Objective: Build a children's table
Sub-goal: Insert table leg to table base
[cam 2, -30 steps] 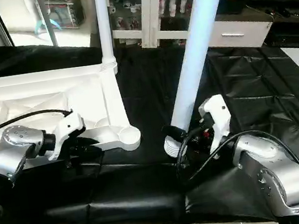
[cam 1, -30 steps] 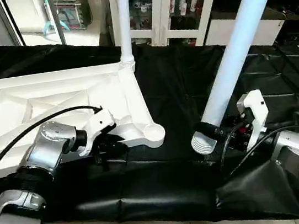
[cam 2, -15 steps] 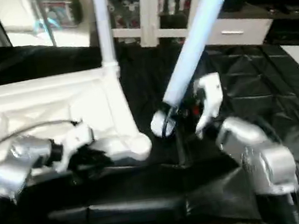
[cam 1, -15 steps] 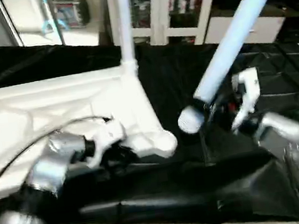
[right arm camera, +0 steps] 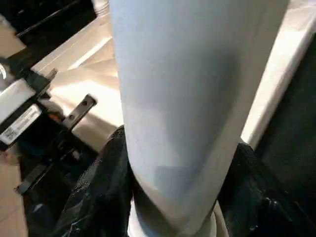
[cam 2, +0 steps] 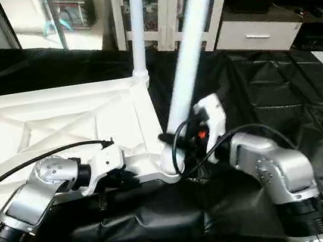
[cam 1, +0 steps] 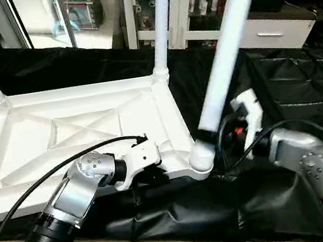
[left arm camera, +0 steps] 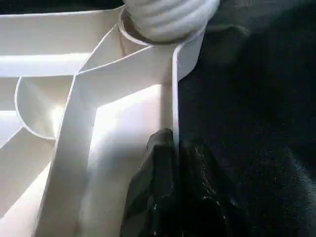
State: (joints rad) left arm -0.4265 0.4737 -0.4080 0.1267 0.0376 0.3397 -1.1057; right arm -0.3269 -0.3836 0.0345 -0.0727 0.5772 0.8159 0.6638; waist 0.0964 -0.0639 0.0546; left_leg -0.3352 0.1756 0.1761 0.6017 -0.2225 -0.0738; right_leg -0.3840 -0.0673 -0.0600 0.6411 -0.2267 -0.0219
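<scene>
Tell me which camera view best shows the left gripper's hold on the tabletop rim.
The left wrist view: the left gripper has its black fingers pinched on the thin rim of the white tabletop, just below the corner socket. Both eye views show the gripper from the side, its fingers shadowed beneath the rim; the right wrist view catches its mount.

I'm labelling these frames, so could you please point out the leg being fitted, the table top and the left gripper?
leg being fitted (cam 1: 223,46): left eye view, mid shaft.
table top (cam 1: 169,111): left eye view, right rim.
left gripper (left arm camera: 170,153): left wrist view, between the fingertips at the rim.
</scene>
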